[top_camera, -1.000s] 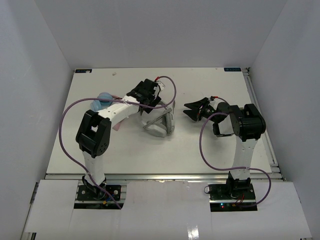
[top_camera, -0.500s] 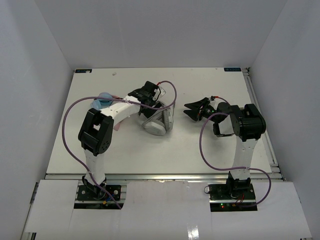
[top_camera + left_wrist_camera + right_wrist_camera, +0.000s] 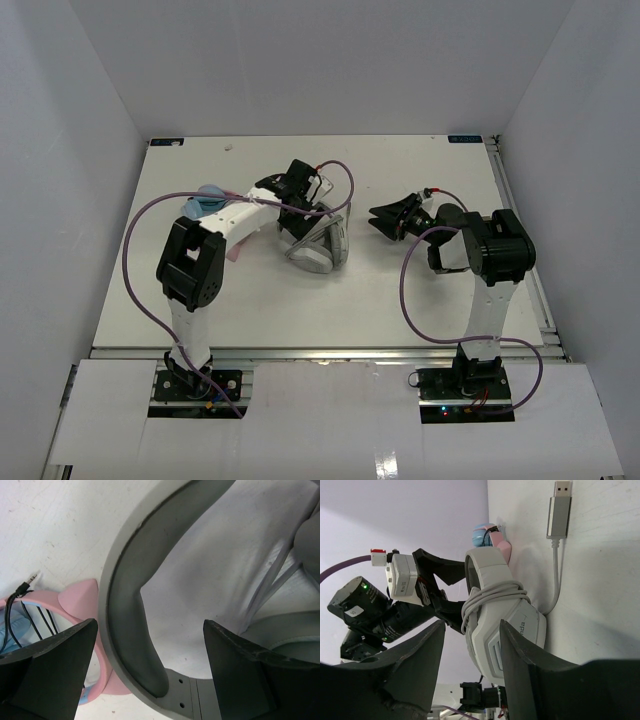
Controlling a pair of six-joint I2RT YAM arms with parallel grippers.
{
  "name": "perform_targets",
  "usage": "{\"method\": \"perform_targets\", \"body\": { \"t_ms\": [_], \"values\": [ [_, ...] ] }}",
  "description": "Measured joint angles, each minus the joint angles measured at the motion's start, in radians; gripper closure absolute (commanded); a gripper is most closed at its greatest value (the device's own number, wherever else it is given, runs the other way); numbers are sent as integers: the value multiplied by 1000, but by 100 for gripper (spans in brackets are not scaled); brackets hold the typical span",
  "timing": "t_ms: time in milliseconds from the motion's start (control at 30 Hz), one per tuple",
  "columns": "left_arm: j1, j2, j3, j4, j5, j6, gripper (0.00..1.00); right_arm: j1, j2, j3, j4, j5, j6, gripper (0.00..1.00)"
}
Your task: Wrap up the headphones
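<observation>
The white-and-grey headphones lie mid-table, their grey cable wound around the headband. The cable's loose end runs along the table to a USB plug. My left gripper hovers over the headphones' far side, wide open. In the left wrist view the grey padded headband passes between the left gripper's fingers, touching neither. My right gripper sits just right of the headphones, apart from them, open, nothing between its fingers. From the right wrist the ear cup shows beyond the right gripper.
A second, blue-and-pink pair of headphones with thin dark loops and a small jack plug lies left of the headphones, partly under the headband. White walls enclose the table on three sides. Purple arm cables arc over the left and near side.
The left gripper shifted slightly toward the near side over the headphones, which turned a little. The right gripper's jaws narrowed slightly.
</observation>
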Motion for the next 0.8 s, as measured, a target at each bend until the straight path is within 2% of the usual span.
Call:
{"method": "perform_targets", "body": {
  "t_ms": [300, 800],
  "values": [
    [5, 18, 81, -78, 22, -45, 2, 0, -9, 0, 0, 4, -74, 48],
    [49, 23, 86, -110, 92, -95, 2, 0, -9, 0, -1, 8, -105, 51]
  ]
}}
